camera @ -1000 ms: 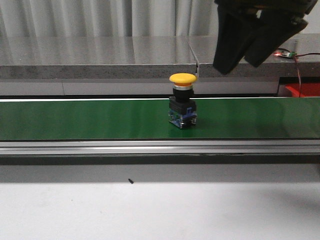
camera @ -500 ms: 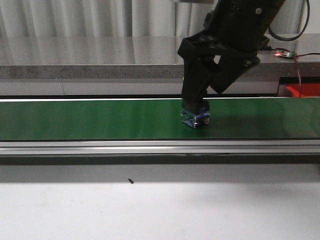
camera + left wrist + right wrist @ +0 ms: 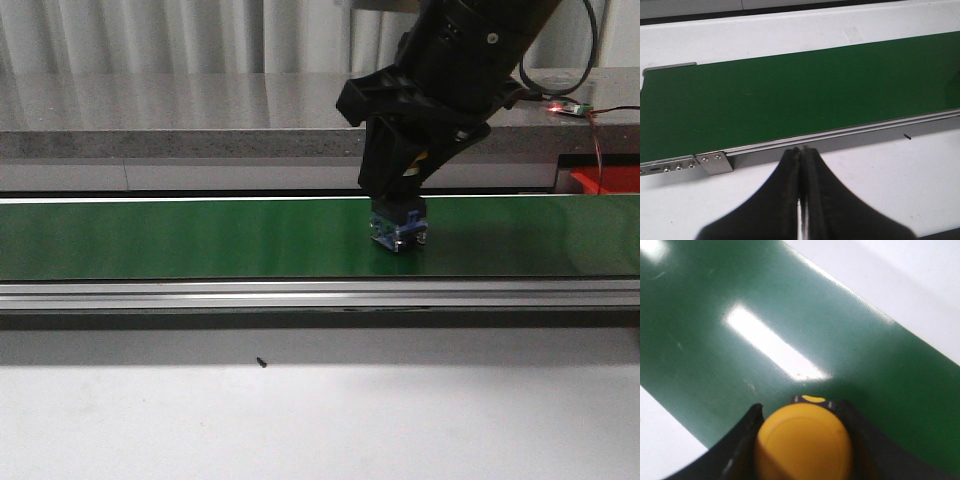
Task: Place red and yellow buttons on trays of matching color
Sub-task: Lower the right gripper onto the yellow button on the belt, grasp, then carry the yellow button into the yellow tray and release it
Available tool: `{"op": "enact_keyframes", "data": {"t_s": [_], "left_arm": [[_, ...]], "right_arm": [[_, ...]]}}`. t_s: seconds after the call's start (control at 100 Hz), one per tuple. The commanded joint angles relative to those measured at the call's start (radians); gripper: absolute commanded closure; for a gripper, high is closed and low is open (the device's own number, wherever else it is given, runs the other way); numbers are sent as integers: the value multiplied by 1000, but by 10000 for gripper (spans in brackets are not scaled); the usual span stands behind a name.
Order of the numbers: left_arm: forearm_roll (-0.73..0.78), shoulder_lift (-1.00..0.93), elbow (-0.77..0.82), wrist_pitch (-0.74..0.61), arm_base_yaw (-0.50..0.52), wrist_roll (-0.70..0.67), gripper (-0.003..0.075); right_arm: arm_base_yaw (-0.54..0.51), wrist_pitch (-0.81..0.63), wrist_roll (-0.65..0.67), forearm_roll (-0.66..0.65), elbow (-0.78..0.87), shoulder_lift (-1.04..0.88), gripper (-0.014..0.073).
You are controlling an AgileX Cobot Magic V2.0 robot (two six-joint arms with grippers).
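Yellow button: stands on the green belt, right of the belt's middle in the front view. Its black body, blue-and-metal base and a bit of the yellow cap show there; the yellow cap shows in the right wrist view.
Right end effector: down over the button, its fingers on both sides of the cap. They appear closed against it, so it is judged to be gripping the yellow button, though contact on the far side is partly hidden.
Button base: appears to sit on the belt; no gap under it can be made out.
Left end effector: fingers pressed together, holding nothing, hanging over the white tabletop just beside the belt's metal rail. It is not seen in the front view.
Red tray: a small part shows at the right edge, behind the belt. Contents cannot be told.
Yellow tray: not in view.
Red button: none in view.
Progress: early. No button is seen on any tray. The grasp of the yellow button is judged just made.
Remaining: lift the yellow button, carry it to a yellow tray, release it; the red button's handling cannot be judged.
Risk: the cap is round and smooth, so the hold could slip during the lift.
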Motion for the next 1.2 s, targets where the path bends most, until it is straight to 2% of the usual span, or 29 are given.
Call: {"op": "enact_keyframes", "data": {"t_s": [0.0,0.26,0.38,0.57,0.78,1.19], "left_arm": [[-20,0,-25,-65,-7,-11,739],[-20,0,-25,-65,-7,-11,739],[-20,0,-25,-65,-7,-11,739],[-20,0,-25,-65,-7,-11,739],[-20,0,-25,-65,-7,-11,739],[-20,0,-25,-65,-7,-11,739]], "right_arm": [[2,-65,73,-10,-26,-51,494],[-14,-43,347,-190,-23,-118,494],[-45,-38,418,-234,1,-165,494],[-119,-41,435,-248,83,-263,494],[-249,-41,435,-250,187,-392,494],[-616,-49,437,-250,407,-595,494]]}}
